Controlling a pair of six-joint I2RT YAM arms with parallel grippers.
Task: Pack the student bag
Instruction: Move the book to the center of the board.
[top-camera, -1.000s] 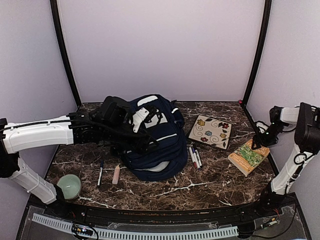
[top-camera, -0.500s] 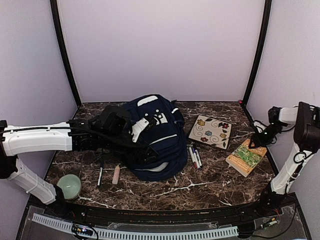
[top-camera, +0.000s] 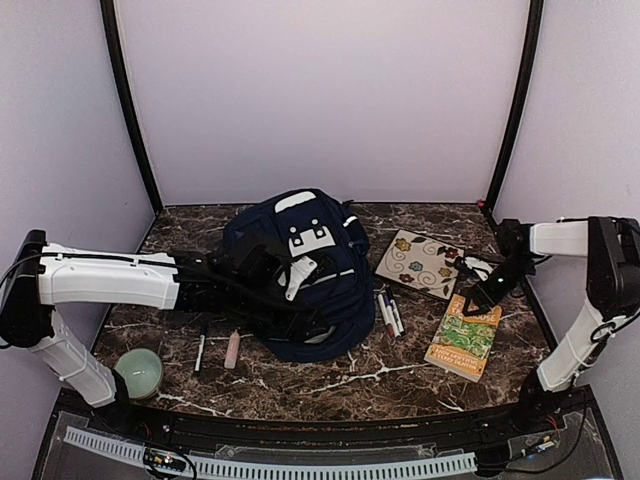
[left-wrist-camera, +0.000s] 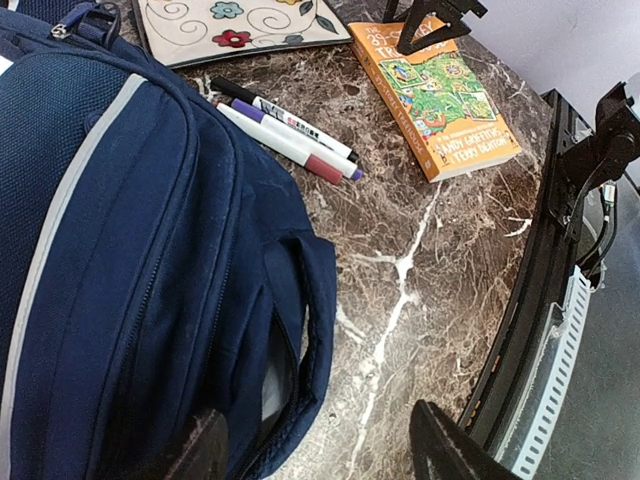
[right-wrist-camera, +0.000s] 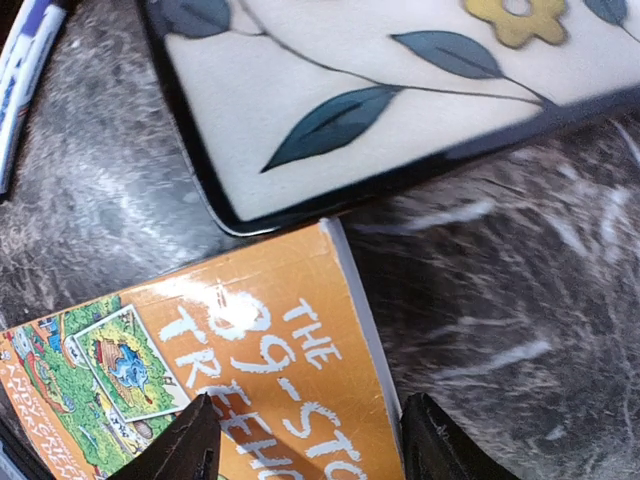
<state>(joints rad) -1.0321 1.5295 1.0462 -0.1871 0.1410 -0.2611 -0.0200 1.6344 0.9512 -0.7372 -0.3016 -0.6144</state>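
L fingers (left-wrist-camera: 445, 452) spread open at student bag's (top-camera: 300, 240) near edge, nothing clamped. R fingers (right-wrist-camera: 192, 447) apart too, straddling top corner of orange book (top-camera: 463, 335) nr table's (top-camera: 400, 378) right edge. Bag lies mid-table, toward back edge.

1. Table (top-camera: 400, 380): dark brown marble-pattern top with white veins, black rail along the near edge.
2. Navy backpack (top-camera: 330, 300) lies at centre, slightly towards the back.
3. Square tile with flower and leaf pattern (top-camera: 420, 263) lies flat right of the backpack, apart from it.
4. Three markers (top-camera: 389, 313) lie side by side, just beside the backpack's right edge and in front of the tile.
5. Orange paperback (top-camera: 463, 338) lies flat, cover up, right of the markers; its far corner is just beside the tile.
6. Black pen (top-camera: 201, 345) and pale pink tube (top-camera: 233, 349) lie near each other, front left of the backpack.
7. Pale green empty bowl stands at the near left corner.
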